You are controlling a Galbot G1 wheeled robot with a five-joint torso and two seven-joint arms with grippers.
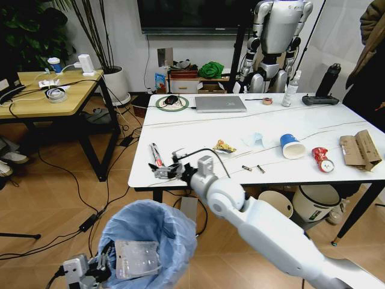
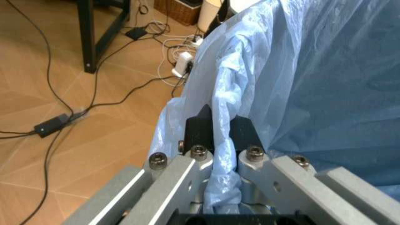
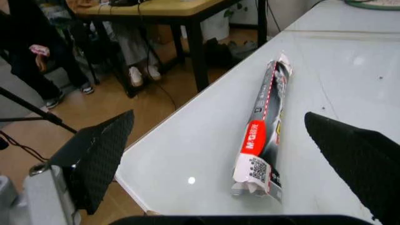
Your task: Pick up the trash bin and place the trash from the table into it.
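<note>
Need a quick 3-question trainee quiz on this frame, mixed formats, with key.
1. True or false: the left gripper is shut on the rim of the trash bin.
2. The open right gripper is at which item on the table? A) blue-and-white paper cup B) long red-and-dark wrapper C) crushed red can
3. Fill in: inside the bin lies a clear plastic ____.

Key: 1 true; 2 B; 3 pack.
</note>
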